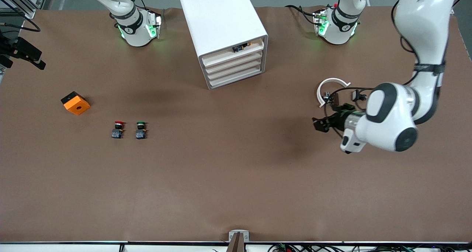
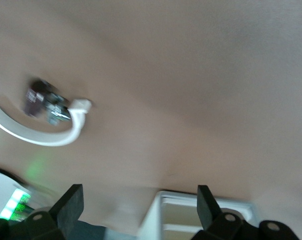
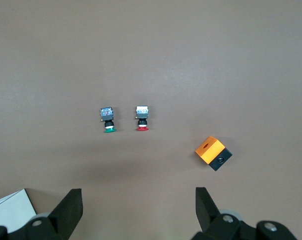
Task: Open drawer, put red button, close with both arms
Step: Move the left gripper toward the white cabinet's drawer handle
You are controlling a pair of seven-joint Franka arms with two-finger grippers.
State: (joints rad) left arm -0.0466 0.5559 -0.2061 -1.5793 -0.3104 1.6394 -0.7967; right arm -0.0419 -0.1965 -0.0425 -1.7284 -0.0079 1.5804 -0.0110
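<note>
Two buttons: red button (image 1: 118,128), green button (image 1: 140,129) | one orange block (image 1: 75,103) | both jaws open

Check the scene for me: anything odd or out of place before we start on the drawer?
Yes. The cabinet sits askew on the table, and its top slot already holds a small dark part. The red button lies on the table beside the green button.

Red-capped button (image 1: 118,129) beside green-capped button (image 1: 140,130), orange-and-black block (image 1: 75,103), white cabinet (image 1: 221,30), on a brown table (image 1: 221,171).
</note>
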